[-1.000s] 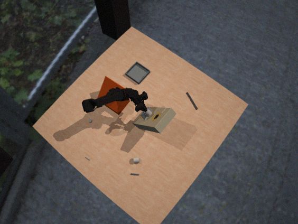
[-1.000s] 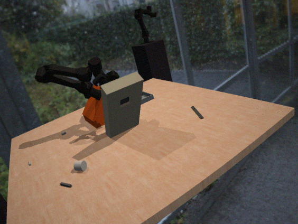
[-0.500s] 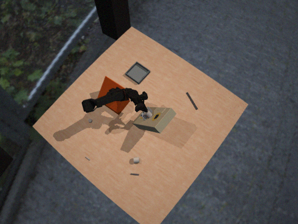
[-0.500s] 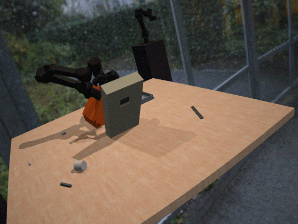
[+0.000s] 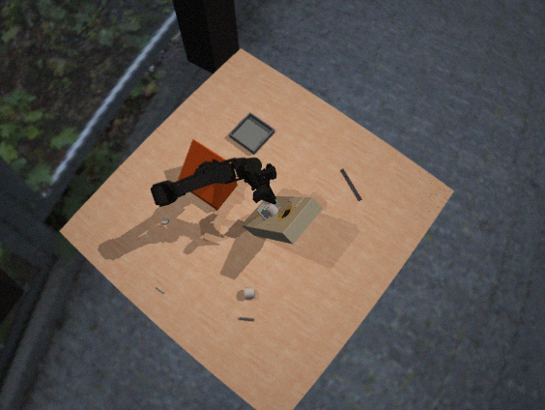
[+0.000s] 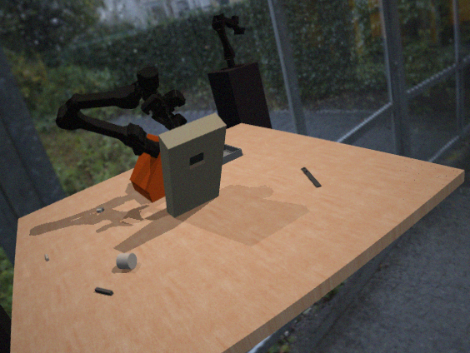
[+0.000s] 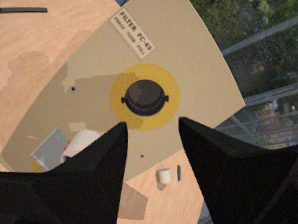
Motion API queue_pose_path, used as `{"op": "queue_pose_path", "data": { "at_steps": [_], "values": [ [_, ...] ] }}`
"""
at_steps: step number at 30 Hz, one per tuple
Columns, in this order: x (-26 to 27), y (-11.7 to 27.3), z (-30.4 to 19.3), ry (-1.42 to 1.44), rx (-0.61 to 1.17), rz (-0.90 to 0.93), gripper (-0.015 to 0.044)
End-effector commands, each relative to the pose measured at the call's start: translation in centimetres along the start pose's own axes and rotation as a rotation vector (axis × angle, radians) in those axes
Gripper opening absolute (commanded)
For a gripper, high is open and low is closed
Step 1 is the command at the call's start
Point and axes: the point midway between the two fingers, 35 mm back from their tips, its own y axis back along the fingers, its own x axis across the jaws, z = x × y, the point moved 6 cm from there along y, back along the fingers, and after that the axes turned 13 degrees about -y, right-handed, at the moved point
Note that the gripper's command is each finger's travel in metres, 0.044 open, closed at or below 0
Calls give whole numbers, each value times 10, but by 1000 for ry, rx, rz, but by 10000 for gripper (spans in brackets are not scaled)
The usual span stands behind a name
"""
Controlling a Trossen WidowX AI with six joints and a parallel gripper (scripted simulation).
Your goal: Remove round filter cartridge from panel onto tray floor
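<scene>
The panel (image 5: 305,216) (image 6: 192,183) (image 7: 200,65) stands upright. Its round socket (image 5: 286,213) (image 7: 145,96), ringed in yellow, is empty. The white cartridge (image 5: 272,209) (image 7: 85,141), with small red marks, is out of the socket, in front of the panel face. In the wrist view it is left of the gap between the fingers, partly hidden by the left finger; whether it touches that finger is unclear. My gripper (image 7: 153,125) is open, with nothing between its fingertips. The grey tray (image 5: 251,133) (image 6: 233,156) is empty, away from the gripper.
A grey square plate (image 7: 50,148) is on the panel face. A white cylinder (image 5: 249,293) (image 6: 126,261) (image 7: 164,176), a short dark bar (image 5: 245,319) (image 6: 103,290) and a long dark bar (image 5: 351,185) (image 6: 311,176) lie on the table. The orange base (image 5: 190,161) (image 6: 149,179) stands beside the panel.
</scene>
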Motion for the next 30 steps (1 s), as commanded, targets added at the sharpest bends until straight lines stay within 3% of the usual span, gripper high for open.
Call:
{"op": "queue_pose_path", "data": {
  "at_steps": [1, 7, 12, 22, 30],
  "values": [
    [-20, 21, 24, -15, -10, -5, 265],
    [-35, 39, 37, -19, -15, -11, 422],
    [-17, 23, 23, -246, 58, 54, 305],
    [29, -7, -30, -912, 402, 115, 305],
    [32, -8, -34, -955, 429, 109, 305]
  ]
}}
